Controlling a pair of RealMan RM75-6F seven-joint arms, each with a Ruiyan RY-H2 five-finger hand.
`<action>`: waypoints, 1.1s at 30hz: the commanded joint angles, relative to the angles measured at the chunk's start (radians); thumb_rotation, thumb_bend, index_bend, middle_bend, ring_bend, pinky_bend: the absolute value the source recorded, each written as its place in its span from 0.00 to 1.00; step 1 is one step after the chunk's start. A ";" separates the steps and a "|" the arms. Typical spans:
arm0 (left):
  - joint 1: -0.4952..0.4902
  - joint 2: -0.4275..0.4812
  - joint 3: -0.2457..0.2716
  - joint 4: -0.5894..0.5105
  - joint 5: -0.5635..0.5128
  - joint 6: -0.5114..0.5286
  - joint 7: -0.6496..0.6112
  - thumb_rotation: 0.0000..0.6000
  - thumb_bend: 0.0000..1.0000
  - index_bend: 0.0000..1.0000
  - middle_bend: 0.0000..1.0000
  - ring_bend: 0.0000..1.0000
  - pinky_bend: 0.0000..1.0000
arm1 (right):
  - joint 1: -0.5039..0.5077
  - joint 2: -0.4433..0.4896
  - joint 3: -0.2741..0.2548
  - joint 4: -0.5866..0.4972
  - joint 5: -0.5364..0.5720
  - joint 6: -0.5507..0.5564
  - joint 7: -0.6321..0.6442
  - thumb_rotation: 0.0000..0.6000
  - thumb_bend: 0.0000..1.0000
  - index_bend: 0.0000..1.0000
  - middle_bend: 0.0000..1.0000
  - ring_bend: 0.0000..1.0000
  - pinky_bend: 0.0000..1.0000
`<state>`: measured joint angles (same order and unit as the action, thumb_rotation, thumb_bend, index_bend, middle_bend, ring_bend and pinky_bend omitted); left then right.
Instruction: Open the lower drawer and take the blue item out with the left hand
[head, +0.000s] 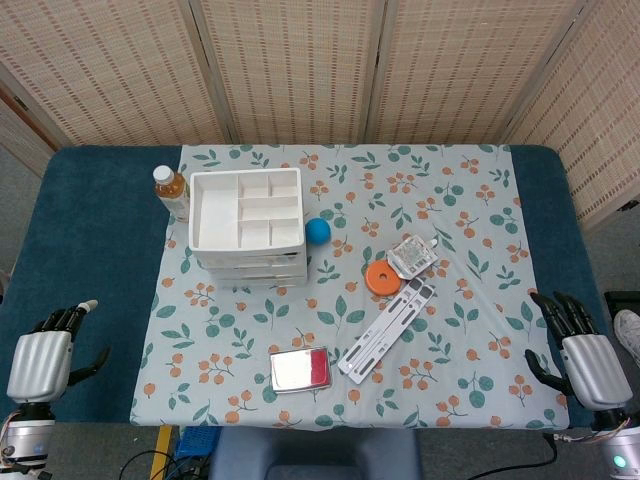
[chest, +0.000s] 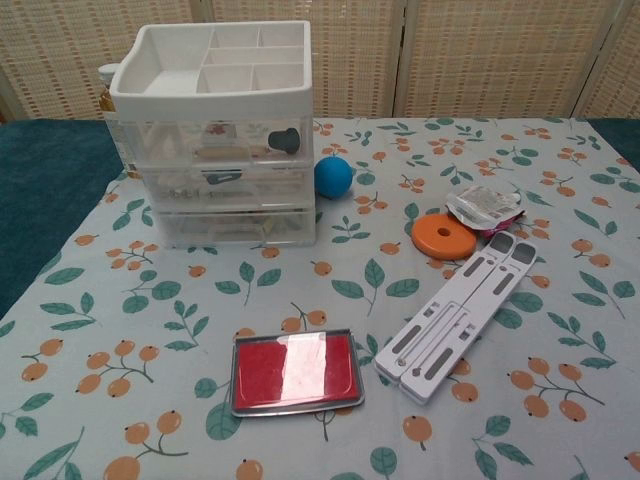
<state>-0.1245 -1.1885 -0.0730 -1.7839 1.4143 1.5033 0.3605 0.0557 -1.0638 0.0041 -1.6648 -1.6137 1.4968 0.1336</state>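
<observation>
Left hand (head: 40, 362) at near table edge, empty, fingers apart (likewise right hand (head: 585, 352)); well apart from closed drawers (chest: 235, 226).

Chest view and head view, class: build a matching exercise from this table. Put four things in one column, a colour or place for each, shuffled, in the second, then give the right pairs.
Things:
1. ball
2. disc
3. bottle
4. tin with the red face

Descriptions:
A. orange, beside the crumpled packet
B. nearest the front edge of the cloth
C. blue, just right of the drawer unit
D. at the drawer unit's left, behind it in the chest view

Pairs: 1-C, 2-A, 3-D, 4-B
</observation>
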 joint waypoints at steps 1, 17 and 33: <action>0.000 -0.001 0.000 0.000 0.000 0.000 -0.001 1.00 0.26 0.22 0.31 0.27 0.41 | -0.001 -0.002 0.000 0.000 0.000 0.002 -0.002 1.00 0.43 0.00 0.11 0.00 0.02; 0.012 -0.006 0.003 0.014 0.036 0.030 -0.025 1.00 0.26 0.16 0.29 0.27 0.41 | -0.016 -0.004 -0.005 0.006 -0.017 0.038 0.004 1.00 0.43 0.00 0.11 0.00 0.02; -0.081 0.002 0.004 -0.034 0.128 -0.100 -0.272 1.00 0.26 0.25 0.37 0.39 0.59 | -0.024 0.007 0.009 -0.002 -0.009 0.064 -0.002 1.00 0.43 0.00 0.11 0.00 0.02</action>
<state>-0.1838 -1.1767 -0.0647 -1.8151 1.5222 1.4239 0.1241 0.0317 -1.0572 0.0126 -1.6665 -1.6227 1.5610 0.1323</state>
